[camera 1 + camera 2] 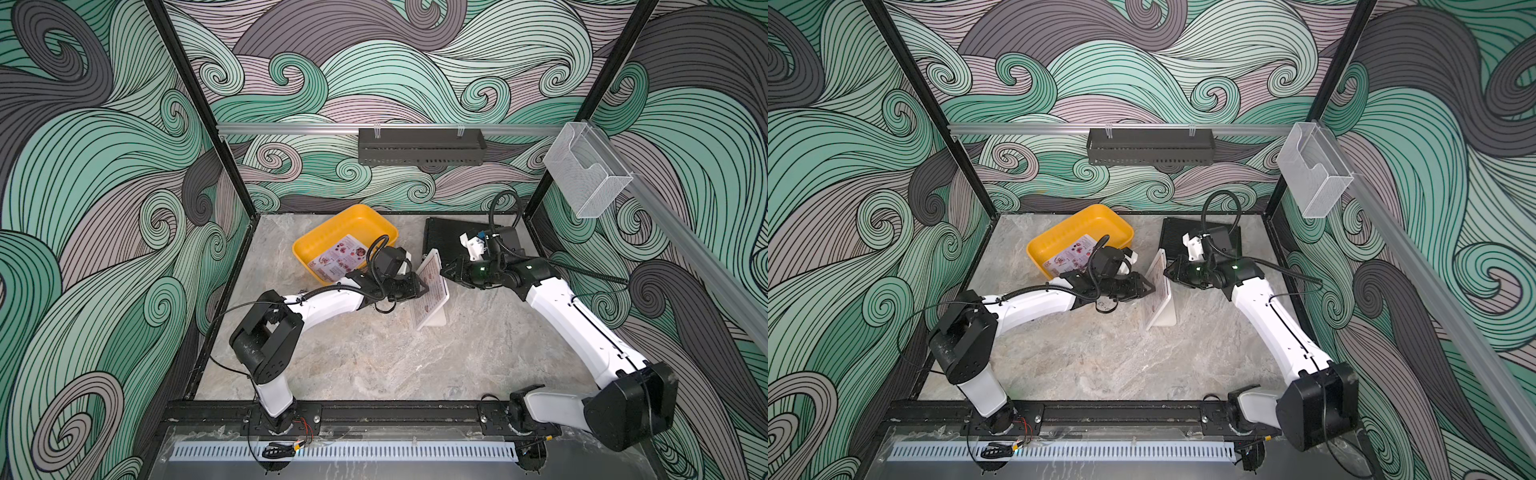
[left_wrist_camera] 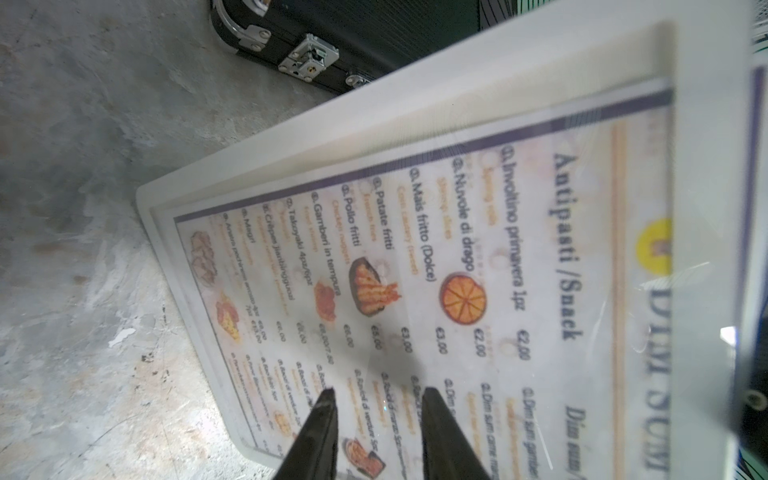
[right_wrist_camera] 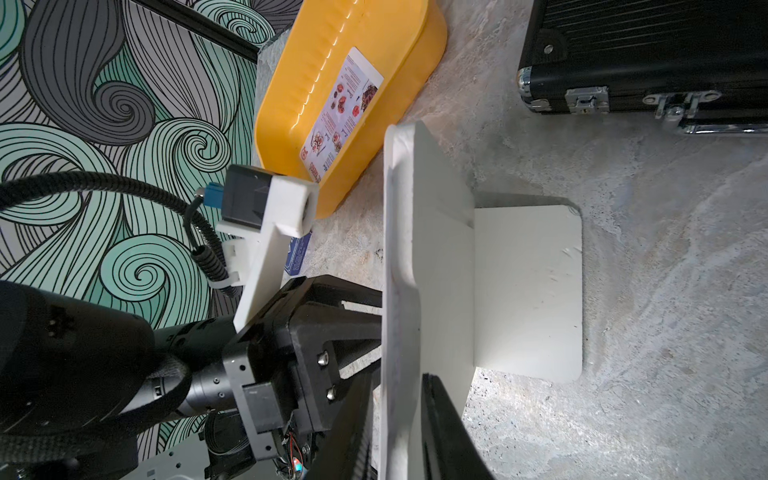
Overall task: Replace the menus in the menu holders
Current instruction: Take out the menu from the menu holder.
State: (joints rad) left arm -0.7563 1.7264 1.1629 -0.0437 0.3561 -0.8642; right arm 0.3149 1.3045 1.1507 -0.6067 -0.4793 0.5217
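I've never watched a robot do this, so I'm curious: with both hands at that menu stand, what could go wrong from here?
1. The right hand straddles an edge of the holder, which stands on one short foot; a sideways tug might tip or drag it.
2. The left hand is open with its tips at the face of the white menu, not at a paper edge; it may slide off or crease the sheet.
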